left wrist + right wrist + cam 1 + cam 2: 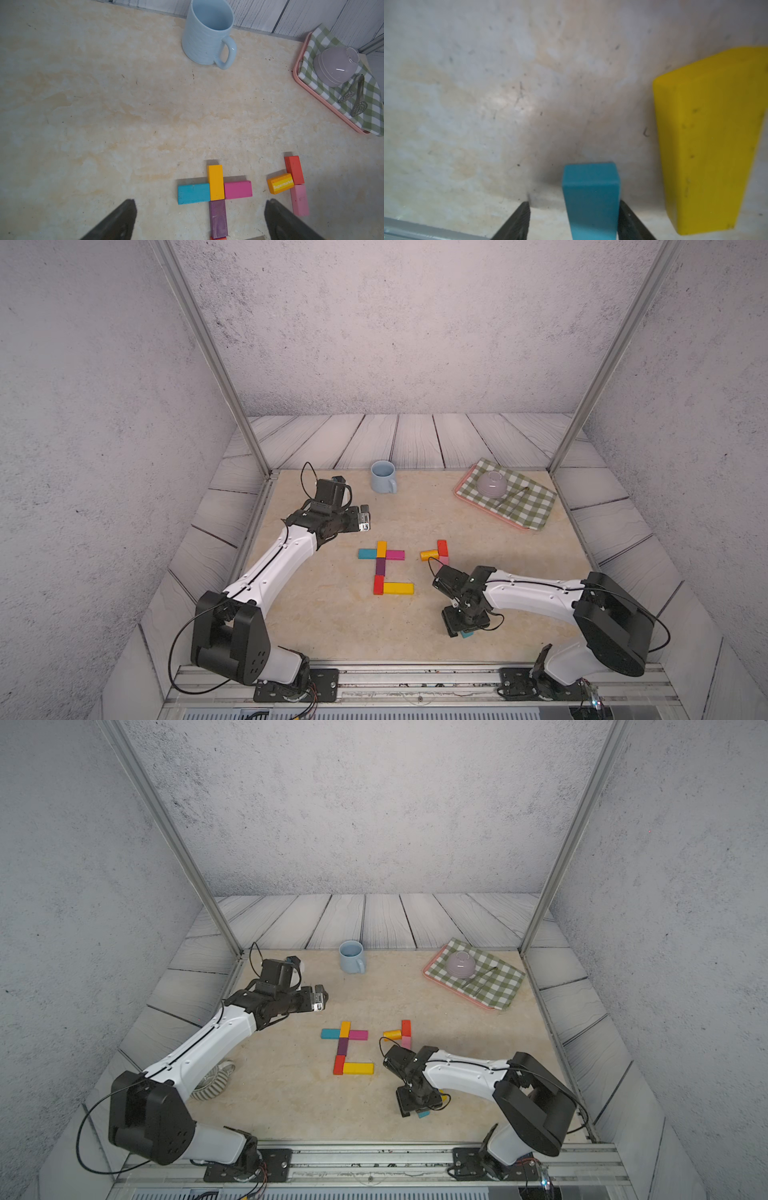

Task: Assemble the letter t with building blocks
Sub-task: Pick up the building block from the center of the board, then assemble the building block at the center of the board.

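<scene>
Block figure, table centre: orange-yellow block (381, 549), purple block (380, 567) and red block (378, 584) lie end to end as a stem, long axes 12–6. Crossbar teal block (371, 553) sits at the stem's 9 o'clock and magenta block (395, 555) at its 3 o'clock. Both have long axes 9–3 and touch the stem. Long yellow block (398, 588) lies 9–3, butted against the red block's 3 o'clock side.

Second group, apart at 3 o'clock of the figure: second red block (441, 548) and pink block (444, 560) lie end to end, 12–6. Labelled orange block (280, 184) sits tilted at their 9 o'clock side; white print reads "Supermarket".

Loose teal block (591, 197) lies flat at 5 o'clock of the figure, long axis running along the fingers of the right gripper (574, 204). The jaws straddle it roughly half wide. One finger touches its side, with a gap at the other; not clamped. Another long yellow block (708, 145) lies just beside it, not touching.

Left gripper (365, 517) hangs at 10 o'clock of the figure, jaws wide, nothing between them.

Light-blue mug (383, 477) stands upright at 12 o'clock. Pink tray (296, 70) at 2 o'clock carries a checked cloth (523, 502) and an upturned bowl (491, 484).
</scene>
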